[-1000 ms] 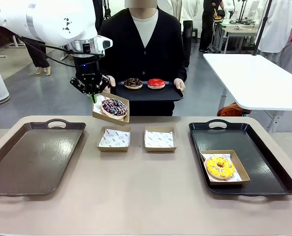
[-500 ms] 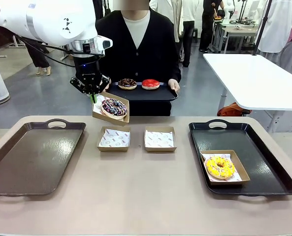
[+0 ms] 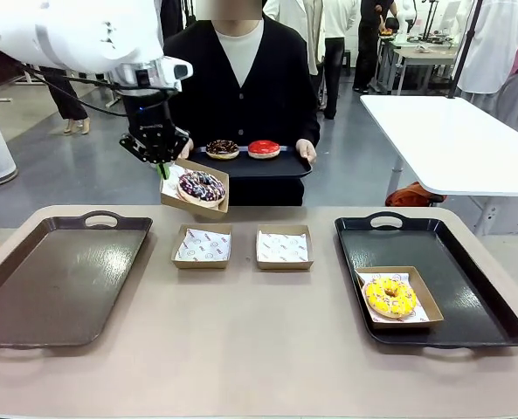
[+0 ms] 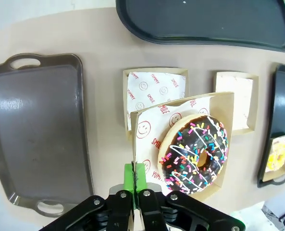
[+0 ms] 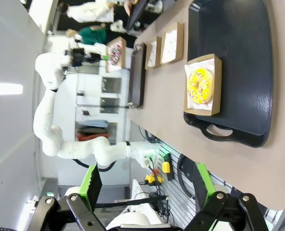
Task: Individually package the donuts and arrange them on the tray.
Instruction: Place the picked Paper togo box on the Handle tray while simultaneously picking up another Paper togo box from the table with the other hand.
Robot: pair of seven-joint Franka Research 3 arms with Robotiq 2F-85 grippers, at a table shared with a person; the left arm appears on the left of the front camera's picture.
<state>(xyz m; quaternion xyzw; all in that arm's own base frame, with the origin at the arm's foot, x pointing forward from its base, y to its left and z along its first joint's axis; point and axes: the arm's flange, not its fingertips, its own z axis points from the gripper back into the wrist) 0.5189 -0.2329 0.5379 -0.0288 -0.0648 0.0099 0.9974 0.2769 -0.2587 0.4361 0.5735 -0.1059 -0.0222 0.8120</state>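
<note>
- The left gripper (image 3: 161, 166) (image 4: 136, 175), at the upper left of the front view, has its green pads pinched together on the edge of a shallow cardboard box (image 3: 193, 208) (image 4: 144, 132). The box hangs tilted above the table.
- In that held box lies the sprinkled chocolate donut (image 3: 201, 186) (image 4: 196, 155) — dark glossy glaze over a pale ring, strewn with pink, yellow, blue and green sprinkles and a few thin white lines. It rests on white paper with a red smiley print.
- The yellow donut (image 3: 390, 297) (image 5: 200, 85) has a bright yellow glaze with small sprinkles. It sits in its own paper-lined carton (image 3: 429, 298) on the black tray (image 3: 468, 288) at the lower right.
- The red donut (image 3: 264, 148), smooth and shiny, and the dark donut (image 3: 223, 148) lie side by side on a dark serving tray (image 3: 280, 166) that the person holds at upper middle.
- Two empty lined boxes (image 3: 201, 245) (image 3: 283, 247) stand mid-table — between the brown tray (image 3: 58, 279) and the black one.
- The right gripper (image 5: 147, 185) has its fingers wide apart, with nothing between them.
</note>
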